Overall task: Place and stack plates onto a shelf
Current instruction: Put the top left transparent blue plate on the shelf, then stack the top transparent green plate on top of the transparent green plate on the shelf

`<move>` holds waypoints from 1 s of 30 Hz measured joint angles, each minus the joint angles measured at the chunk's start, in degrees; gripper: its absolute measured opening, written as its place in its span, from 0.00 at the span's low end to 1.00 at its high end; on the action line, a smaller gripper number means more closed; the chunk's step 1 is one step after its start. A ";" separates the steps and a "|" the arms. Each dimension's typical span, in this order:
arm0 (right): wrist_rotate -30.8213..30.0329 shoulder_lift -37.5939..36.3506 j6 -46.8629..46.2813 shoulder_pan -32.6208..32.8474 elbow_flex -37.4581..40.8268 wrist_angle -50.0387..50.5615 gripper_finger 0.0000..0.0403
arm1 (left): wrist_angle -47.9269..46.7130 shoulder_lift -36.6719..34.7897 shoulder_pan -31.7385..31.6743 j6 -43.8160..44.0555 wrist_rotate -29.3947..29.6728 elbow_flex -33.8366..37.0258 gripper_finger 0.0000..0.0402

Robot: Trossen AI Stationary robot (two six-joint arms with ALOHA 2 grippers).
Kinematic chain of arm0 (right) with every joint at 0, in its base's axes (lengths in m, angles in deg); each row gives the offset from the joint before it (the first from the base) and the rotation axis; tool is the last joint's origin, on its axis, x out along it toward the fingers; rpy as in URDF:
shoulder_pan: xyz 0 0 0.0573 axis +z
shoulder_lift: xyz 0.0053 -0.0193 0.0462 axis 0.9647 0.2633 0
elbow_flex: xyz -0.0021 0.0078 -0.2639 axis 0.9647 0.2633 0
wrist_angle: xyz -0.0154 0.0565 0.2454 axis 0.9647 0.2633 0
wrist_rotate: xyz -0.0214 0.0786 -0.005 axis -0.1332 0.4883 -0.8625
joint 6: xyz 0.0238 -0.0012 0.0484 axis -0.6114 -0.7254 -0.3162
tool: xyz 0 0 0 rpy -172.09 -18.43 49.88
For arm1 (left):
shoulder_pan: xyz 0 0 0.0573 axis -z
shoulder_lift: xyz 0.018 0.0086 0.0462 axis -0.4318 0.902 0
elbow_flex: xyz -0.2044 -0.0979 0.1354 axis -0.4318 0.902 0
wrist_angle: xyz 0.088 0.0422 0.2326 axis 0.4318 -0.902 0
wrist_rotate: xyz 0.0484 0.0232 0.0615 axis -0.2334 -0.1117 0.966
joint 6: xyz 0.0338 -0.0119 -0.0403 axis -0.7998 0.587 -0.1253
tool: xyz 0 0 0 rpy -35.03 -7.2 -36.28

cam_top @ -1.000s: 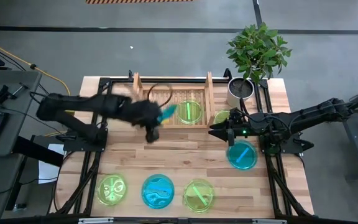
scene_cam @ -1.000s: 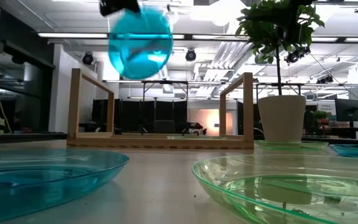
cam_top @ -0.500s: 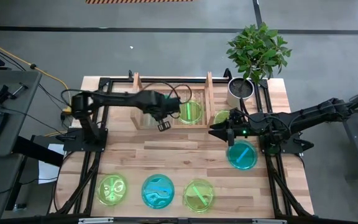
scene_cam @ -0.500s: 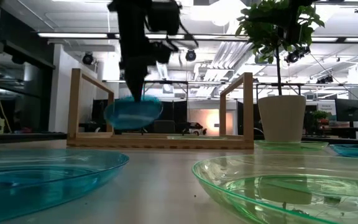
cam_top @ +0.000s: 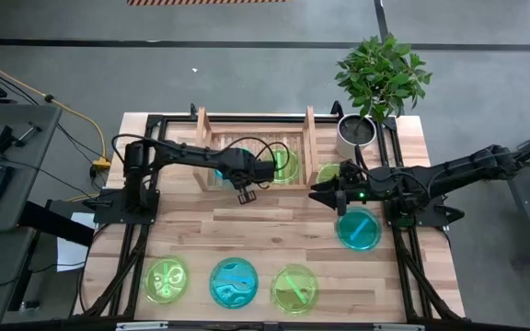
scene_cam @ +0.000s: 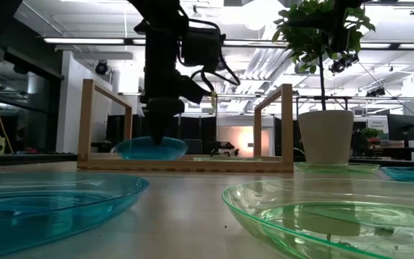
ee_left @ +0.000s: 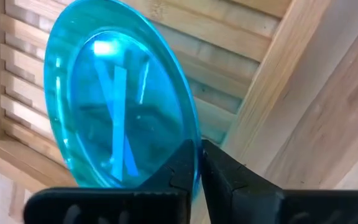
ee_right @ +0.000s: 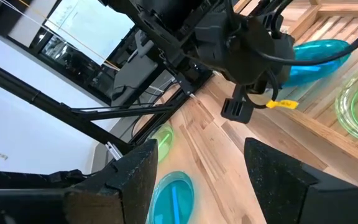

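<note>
A cyan-blue plate (ee_left: 114, 106) lies low in the left part of the wooden shelf (cam_top: 309, 138), over its slats, with my left gripper (ee_left: 201, 168) shut on its rim. In the low view the gripper (scene_cam: 157, 131) comes down onto the plate (scene_cam: 149, 147) between the shelf's rails. A lime green plate (cam_top: 282, 165) lies in the shelf's right part. Right of the shelf, my right gripper (cam_top: 325, 193) hangs open above the table, holding nothing. My left gripper pinches the blue plate's rim (ee_left: 193, 149) between its two fingers, on the side nearest the table's near edge. The fingers come steeply from above and cross the rim. The plate lies almost level, low over the shelf's slatted base.
A green plate (cam_top: 329, 172) and a blue plate (cam_top: 359, 228) lie on the table right of the shelf. Three plates line the near edge: green (cam_top: 166, 280), blue (cam_top: 234, 280), green (cam_top: 293, 287). A potted plant (cam_top: 357, 131) stands at the far right.
My left gripper has come down into the shelf's left part and tipped to point steeply down. The blue plate, held high and on edge a second ago, now lies nearly level, low on the shelf.
</note>
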 joint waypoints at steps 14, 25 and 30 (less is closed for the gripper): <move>-0.02 0.00 0.02 0.01 0.00 -0.11 0.56 | -4.45 -2.25 -3.14 -1.52 -5.72 -4.51 0.32; -2.04 0.00 0.02 0.00 0.00 -1.52 0.56 | 28.24 -32.65 3.01 2.65 -17.07 7.99 0.33; -1.40 0.00 0.63 0.00 0.00 -2.74 0.56 | 51.55 -47.84 6.73 8.30 -17.16 26.08 0.33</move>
